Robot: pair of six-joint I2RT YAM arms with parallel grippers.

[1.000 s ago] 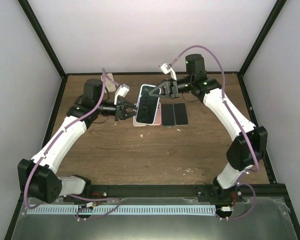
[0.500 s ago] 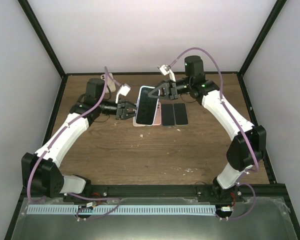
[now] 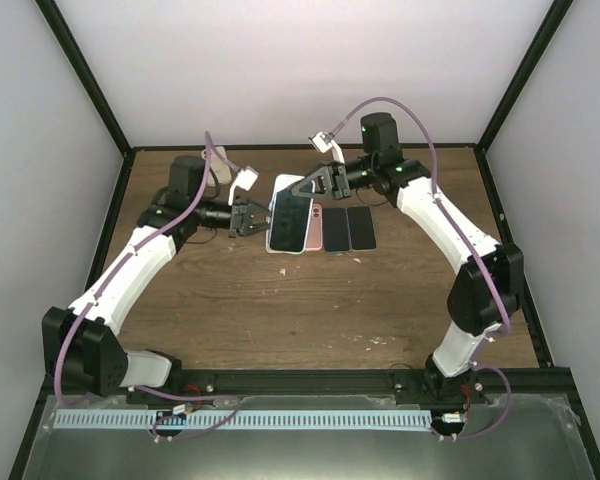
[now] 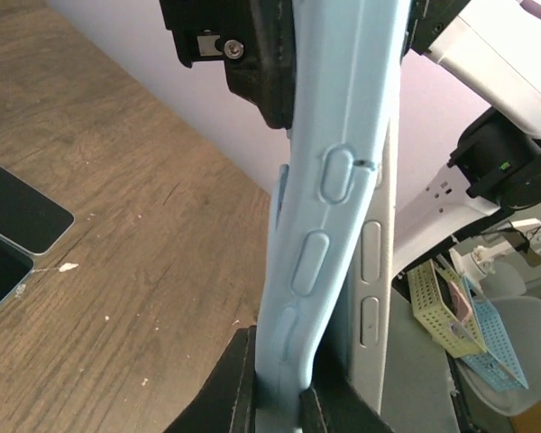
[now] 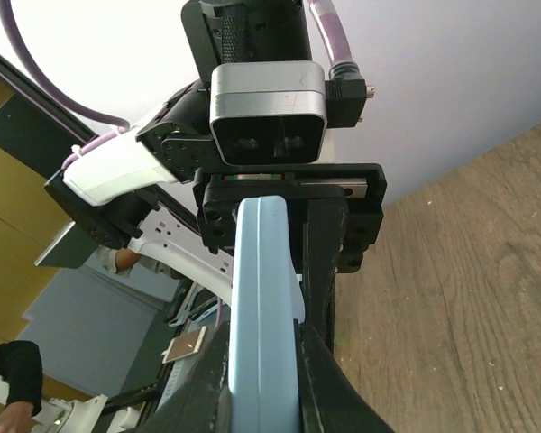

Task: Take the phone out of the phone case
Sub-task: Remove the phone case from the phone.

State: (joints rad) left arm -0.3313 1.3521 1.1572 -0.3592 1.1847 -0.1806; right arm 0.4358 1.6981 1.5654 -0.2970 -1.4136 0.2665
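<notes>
The wooden table [image 3: 230, 290] stretches under both arms, which meet over its far middle. Between them the phone [image 3: 291, 218] hangs in the air, screen up, in its light-blue phone case [image 4: 338, 180]. The left gripper [image 3: 254, 216] is clamped tight on the case's left edge. There the rubber bows away from the phone's pale side. The right gripper [image 3: 308, 187] pinches the case's far end, jaws nearly closed. Two dark phones [image 3: 348, 228] lie flat just beside it.
</notes>
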